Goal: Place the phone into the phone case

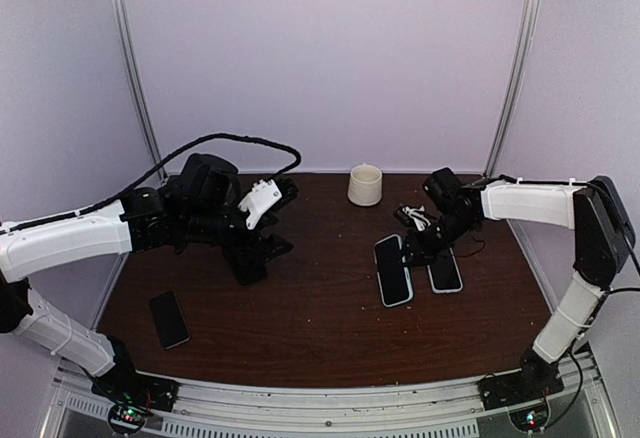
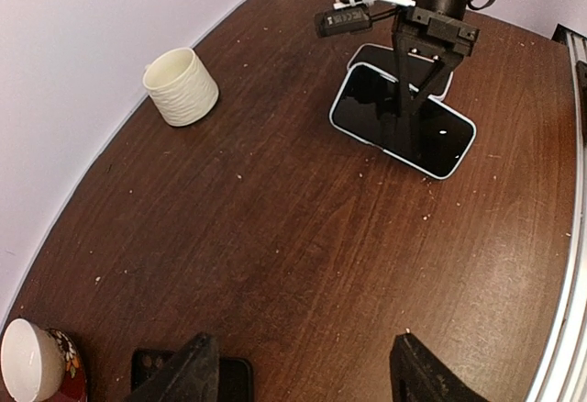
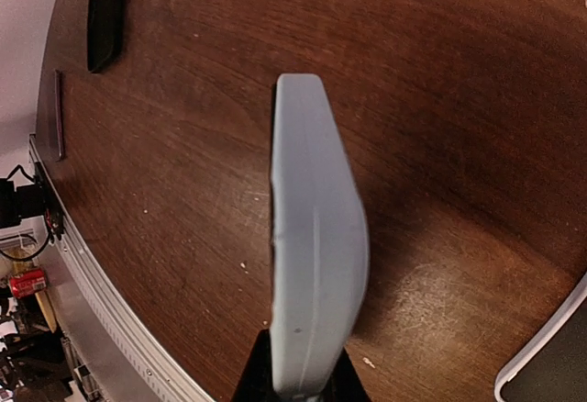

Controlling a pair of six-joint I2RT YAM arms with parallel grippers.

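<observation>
Pale-blue slim phone case (image 3: 303, 237): a glossy black phone (image 2: 367, 113) sits in it, directly beneath the right gripper (image 2: 406, 108).
Cream ribbed cup (image 1: 365, 185): beyond that gripper, contents not visible.
Right gripper: stretched low, jaws pinched narrow on the case's rim.
Left gripper (image 2: 303, 351): hovering well apart from the case, fingers spread wide, holding nothing.

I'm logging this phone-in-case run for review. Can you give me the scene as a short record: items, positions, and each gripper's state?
table: dark wood
cup: cream, upright, back centre
black slab: flat near the left front corner, apart from both grippers; phone or case, cannot tell
pale case: gripped by one long side, right of centre
second pale-rimmed slab: lies beside it
left gripper: open, holding nothing
right gripper: shut on the pale case
</observation>
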